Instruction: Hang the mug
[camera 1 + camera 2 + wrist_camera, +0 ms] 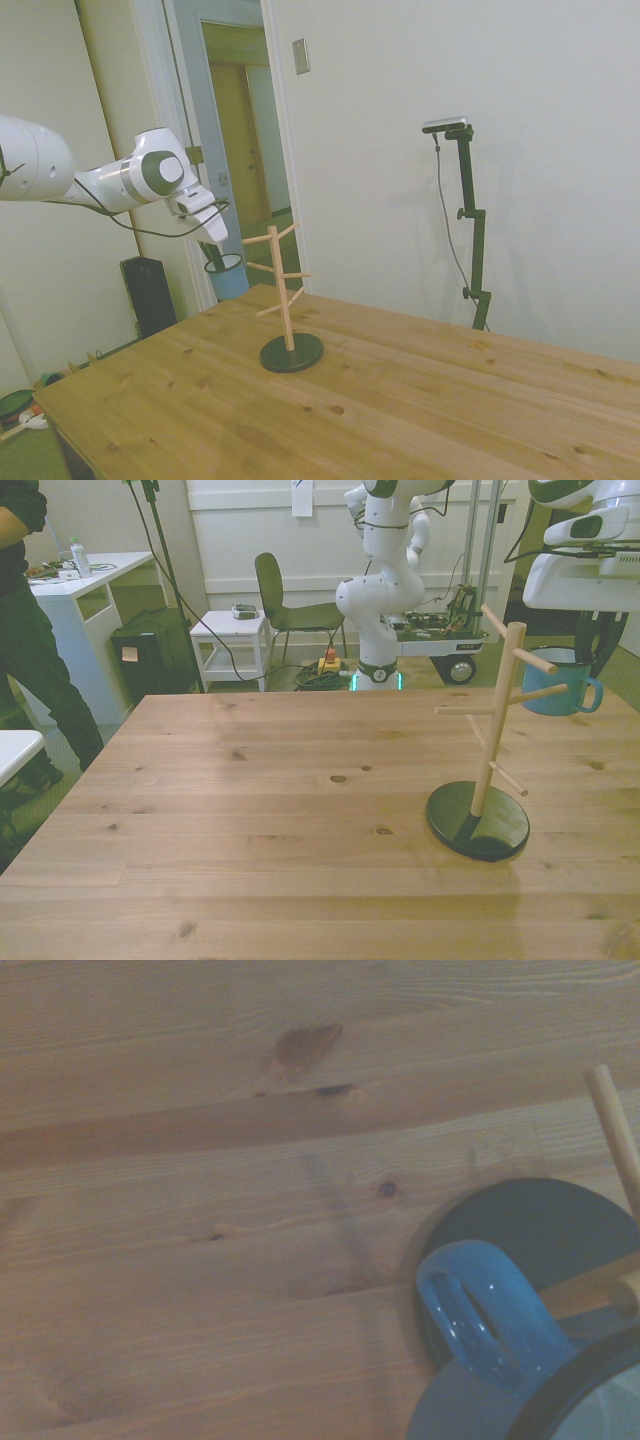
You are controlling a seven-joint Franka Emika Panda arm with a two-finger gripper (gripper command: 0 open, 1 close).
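1. The gripper (214, 240) hangs in the air beside the wooden peg stand (287, 296), up near the top pegs, with the white arm (120, 180) reaching in from the side view's left.
2. The mug (227, 275) is held clear of the table (400, 400), directly under the gripper, light blue with a dark rim.
3. The fingers look closed on the mug's rim, though the side view is too small to show the grip cleanly.
4. In the front view, the mug (560, 685) sits just behind the stand's upper pegs (510, 670), handle pointing to the front view's right.
5. The wrist camera looks down past the mug's handle (480, 1310) onto the stand's dark round base (540, 1230), with a peg crossing close by the rim.
6. The stand rests upright on the tabletop, base flat.
7. A person (30, 630) stands at the front view's left edge, beside a white desk (90, 590).
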